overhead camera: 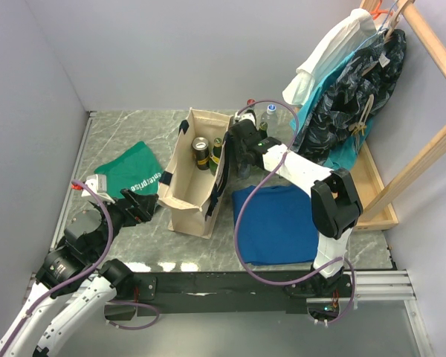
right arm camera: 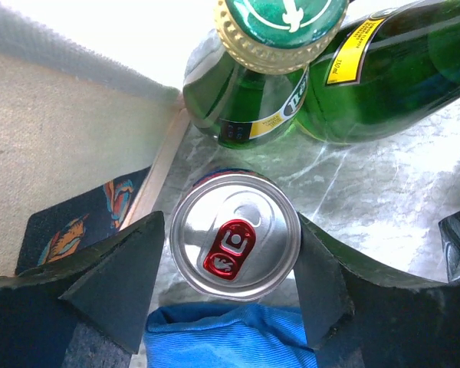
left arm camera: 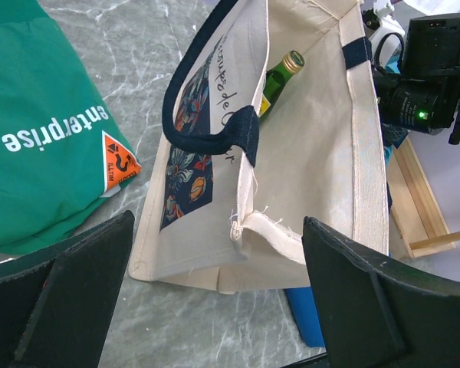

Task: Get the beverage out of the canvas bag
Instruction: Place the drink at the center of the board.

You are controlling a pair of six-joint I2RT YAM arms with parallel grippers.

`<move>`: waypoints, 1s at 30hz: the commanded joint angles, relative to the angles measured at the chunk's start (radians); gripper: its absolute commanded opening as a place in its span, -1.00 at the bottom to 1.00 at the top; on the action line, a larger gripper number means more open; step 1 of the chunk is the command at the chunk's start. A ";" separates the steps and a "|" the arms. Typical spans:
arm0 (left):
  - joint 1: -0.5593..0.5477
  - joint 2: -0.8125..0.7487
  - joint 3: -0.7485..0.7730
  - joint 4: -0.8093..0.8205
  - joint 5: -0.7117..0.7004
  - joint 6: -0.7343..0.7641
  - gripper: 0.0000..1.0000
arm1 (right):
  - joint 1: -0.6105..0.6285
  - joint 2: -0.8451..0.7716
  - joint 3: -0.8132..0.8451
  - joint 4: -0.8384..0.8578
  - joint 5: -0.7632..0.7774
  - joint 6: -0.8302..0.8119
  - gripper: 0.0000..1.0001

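One silver red-tabbed drink can [right arm camera: 235, 244] stood on the marble table [right arm camera: 368, 192] outside the boxy cream canvas bag [overhead camera: 184, 195], between the right gripper [right arm camera: 230, 230] fingers, gripped or freed I could not tell. A second can [overhead camera: 200, 151] and a green glass bottle [left arm camera: 278, 78] were left inside, ahead of the left gripper [left arm camera: 218, 230] and its wide-spread, empty fingers.

One canvas bag [overhead camera: 187, 217]; two cans, a plain can [overhead camera: 201, 151] inside the canvas bag and a red-tabbed can [right arm camera: 235, 234] just outside its right wall; three green bottles, a slim green bottle [left arm camera: 274, 83] inside the bag, a gold-capped green bottle [right arm camera: 245, 100] and a yellow-labelled green bottle [right arm camera: 391, 77] outside beside the red-tabbed can; two smaller bottles behind the bag's right corner, a red-capped bottle [overhead camera: 250, 105] and a clear bottle [overhead camera: 270, 119]; two cloths, a green cloth [overhead camera: 130, 175] left of the bag, a blue cloth [overhead camera: 279, 223] right of it; one wooden rack [overhead camera: 424, 160] well right, its hanging clothes too bunched to count.
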 commanded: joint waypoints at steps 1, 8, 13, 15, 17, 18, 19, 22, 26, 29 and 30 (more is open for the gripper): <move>0.005 0.005 0.028 0.019 0.004 0.004 0.93 | 0.013 -0.036 0.044 0.027 0.020 0.002 0.47; 0.005 0.005 0.028 0.019 0.004 0.005 0.93 | 0.012 -0.050 0.044 0.026 0.024 -0.002 0.48; 0.007 0.007 0.028 0.021 0.005 0.007 0.93 | 0.013 -0.062 0.040 0.021 0.038 -0.001 0.49; 0.008 0.008 0.028 0.022 0.008 0.007 0.93 | 0.013 -0.067 0.038 0.018 0.052 0.002 0.50; 0.008 0.008 0.028 0.022 0.010 0.007 0.93 | 0.013 -0.085 0.029 0.019 0.072 0.002 0.53; 0.008 0.008 0.028 0.024 0.009 0.007 0.93 | 0.012 -0.093 0.026 0.029 0.077 0.001 0.54; 0.010 0.008 0.028 0.022 0.010 0.008 0.93 | 0.013 -0.104 0.023 0.029 0.083 -0.001 0.55; 0.010 0.007 0.028 0.024 0.012 0.008 0.93 | 0.013 -0.116 0.026 0.021 0.096 -0.004 0.56; 0.010 0.008 0.027 0.024 0.012 0.008 0.93 | 0.013 -0.153 0.040 0.004 0.106 0.002 0.56; 0.012 0.008 0.027 0.025 0.015 0.010 0.93 | 0.015 -0.214 0.035 0.019 0.100 0.002 0.56; 0.012 0.008 0.025 0.030 0.021 0.013 0.93 | 0.016 -0.230 0.034 0.027 0.086 -0.001 0.56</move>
